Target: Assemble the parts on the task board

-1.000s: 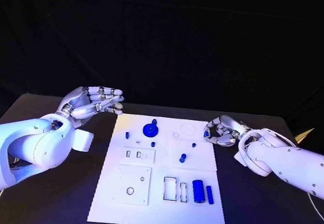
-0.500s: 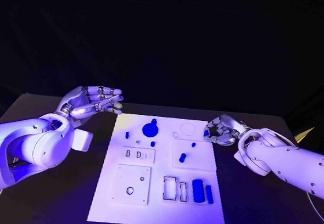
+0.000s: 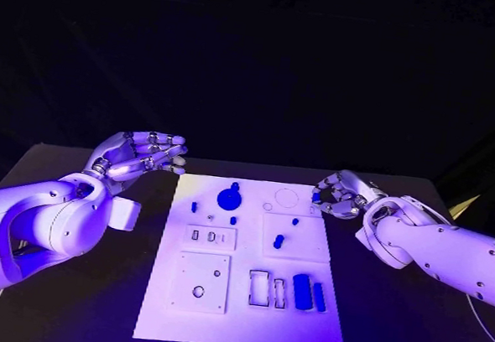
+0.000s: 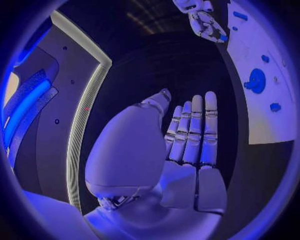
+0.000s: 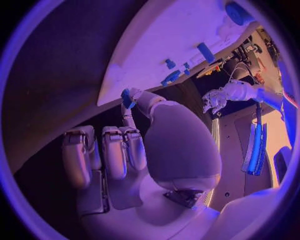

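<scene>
Here the right hand, upper right of the task board, pinches a small blue part that could slip from so slight a hold.

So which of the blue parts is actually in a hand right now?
The small blue part pinched in the right hand at the task board's far right corner; the other blue parts all sit on the board, untouched.

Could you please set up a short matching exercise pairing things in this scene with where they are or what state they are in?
Things:
1. left hand
2. right hand
3. round blue part
4. blue cylinder

States:
A. lies near the board's front right
B. pinches a small blue part
C. stands at the board's far end
D. holds nothing, beside the task board

Pairs: 1-D, 2-B, 3-C, 4-A
</scene>
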Controlling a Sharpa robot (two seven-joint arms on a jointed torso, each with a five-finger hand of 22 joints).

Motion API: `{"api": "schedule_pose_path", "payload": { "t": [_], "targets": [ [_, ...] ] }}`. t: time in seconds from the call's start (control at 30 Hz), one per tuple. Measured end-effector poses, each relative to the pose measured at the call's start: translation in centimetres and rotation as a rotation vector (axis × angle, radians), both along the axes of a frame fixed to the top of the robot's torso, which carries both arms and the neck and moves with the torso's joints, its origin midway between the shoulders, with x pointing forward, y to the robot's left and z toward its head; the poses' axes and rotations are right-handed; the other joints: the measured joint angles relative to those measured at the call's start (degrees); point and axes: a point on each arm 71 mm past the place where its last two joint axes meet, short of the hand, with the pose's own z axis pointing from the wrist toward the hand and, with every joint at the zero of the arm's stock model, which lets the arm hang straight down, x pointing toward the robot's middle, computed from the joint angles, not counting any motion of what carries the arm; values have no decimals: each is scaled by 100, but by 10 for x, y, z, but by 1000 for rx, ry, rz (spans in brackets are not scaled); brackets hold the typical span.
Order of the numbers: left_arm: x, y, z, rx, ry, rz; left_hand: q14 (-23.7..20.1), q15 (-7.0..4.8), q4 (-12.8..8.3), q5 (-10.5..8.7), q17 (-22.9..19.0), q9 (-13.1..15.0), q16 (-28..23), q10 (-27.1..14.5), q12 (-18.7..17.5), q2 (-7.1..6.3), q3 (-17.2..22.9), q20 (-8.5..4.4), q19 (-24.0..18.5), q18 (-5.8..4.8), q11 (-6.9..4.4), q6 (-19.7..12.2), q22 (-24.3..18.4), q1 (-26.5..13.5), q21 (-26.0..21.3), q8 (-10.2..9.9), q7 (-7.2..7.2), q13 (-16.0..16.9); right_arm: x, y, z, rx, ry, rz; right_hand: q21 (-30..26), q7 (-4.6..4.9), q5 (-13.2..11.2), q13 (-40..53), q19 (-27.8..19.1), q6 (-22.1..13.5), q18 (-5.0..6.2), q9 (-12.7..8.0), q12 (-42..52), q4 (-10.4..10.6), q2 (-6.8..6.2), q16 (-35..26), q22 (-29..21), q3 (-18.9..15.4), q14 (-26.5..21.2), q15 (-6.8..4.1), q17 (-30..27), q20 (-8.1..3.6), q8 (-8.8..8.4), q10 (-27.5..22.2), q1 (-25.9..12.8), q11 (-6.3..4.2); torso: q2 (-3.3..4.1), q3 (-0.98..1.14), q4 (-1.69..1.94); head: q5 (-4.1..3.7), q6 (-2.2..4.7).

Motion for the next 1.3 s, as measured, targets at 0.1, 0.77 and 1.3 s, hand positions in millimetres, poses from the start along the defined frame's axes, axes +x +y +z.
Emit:
{"api": "schedule_pose_path", "payload": {
  "t": [0.1, 0.77, 1.3],
  "targets": [
    [1, 1, 0, 1, 0, 2, 0, 0, 0, 0, 0, 0, 0, 0, 0, 0, 0, 0, 0, 0, 0, 0, 0, 0, 0, 0, 0, 0, -3, 6, 8, 17, -16, 3, 0, 0, 5, 0, 0, 0, 0, 0, 0, -16, 0, 0, 0, 16, 0, 0, 0, 0, 0, 0, 0, 0, -8, -5, -4, 11, 7],
    [10, -4, -7, 7, 6, 4, 0, 0, 34, 0, 65, 28, 46, 43, 51, -51, -1, 12, -54, 1, -43, 0, 19, -114, 45, 28, 0, 18, -52, 150, 23, 94, 36, 204, 0, -12, 0, 4, -3, -11, 0, -1, 0, -49, 61, -4, 4, 46, 0, 1, 0, -37, 0, -1, -44, -41, -119, -68, 4, 188, -155],
    [13, -13, -11, 10, 18, -8, 35, -34, 49, 0, 158, 50, 188, 134, 84, -52, 16, 19, -61, 66, -72, 21, 47, -114, 135, 45, -21, 34, -62, 207, -11, 42, 90, 242, 0, -22, -22, 3, -3, -22, 1, -1, 0, -55, 60, -4, 3, 39, 0, 1, 4, -36, 0, -1, -45, -40, -179, -114, 19, 342, -274]
  ]
}}
